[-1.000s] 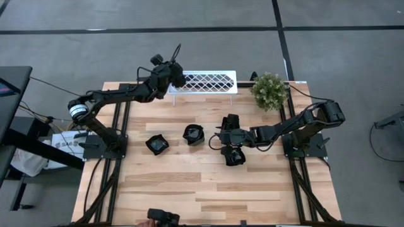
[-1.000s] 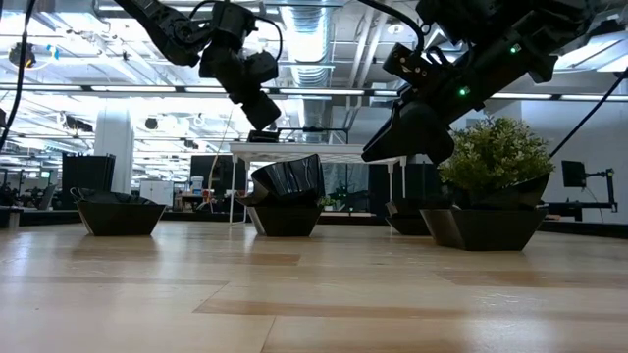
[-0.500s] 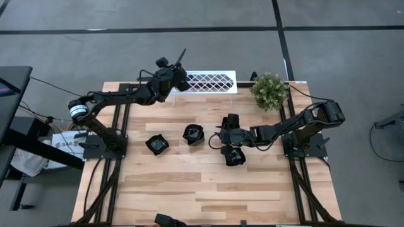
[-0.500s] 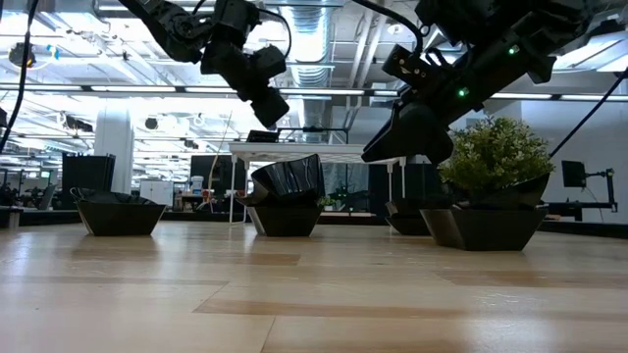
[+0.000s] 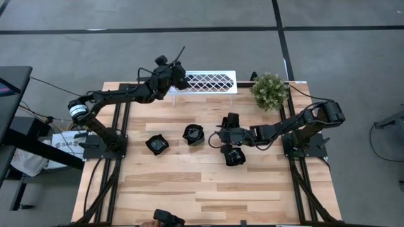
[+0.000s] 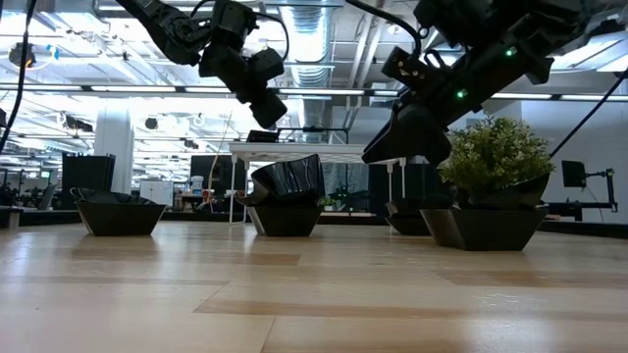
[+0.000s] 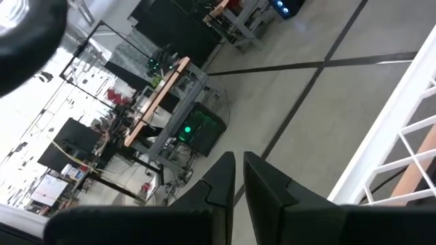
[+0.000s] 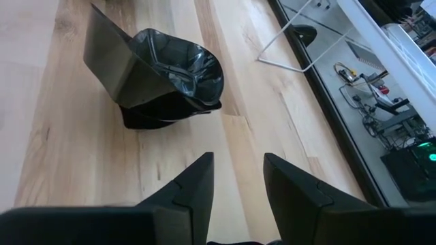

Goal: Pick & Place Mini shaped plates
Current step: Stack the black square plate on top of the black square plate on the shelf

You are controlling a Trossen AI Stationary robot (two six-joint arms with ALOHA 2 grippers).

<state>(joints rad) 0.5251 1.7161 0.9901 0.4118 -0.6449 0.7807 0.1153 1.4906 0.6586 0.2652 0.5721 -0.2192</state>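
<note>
Pale wood planks make up the tabletop point(image 5: 189, 183), with a white lattice rack point(image 5: 205, 82) along its far edge and a small green potted plant point(image 5: 269, 90) at the far right corner. Glossy black mini shaped plates sit mid-table: a lone dish point(image 5: 156, 144) toward the left, a stacked pair point(image 5: 194, 134) with the upper one tilted, its crinkled rim angular and shiny in the right wrist view point(image 8: 160, 71), another plate point(image 5: 234, 156) just below the right end effector point(image 5: 225, 133), and one more point(image 5: 230, 120) beside that arm's far side. The right end effector hovers low between these, fingers spread apart, holding nothing. The left end effector point(image 5: 178, 76) hangs raised over the rack's left end, its fingers point(image 7: 219, 178) pressed almost together and empty.
</note>
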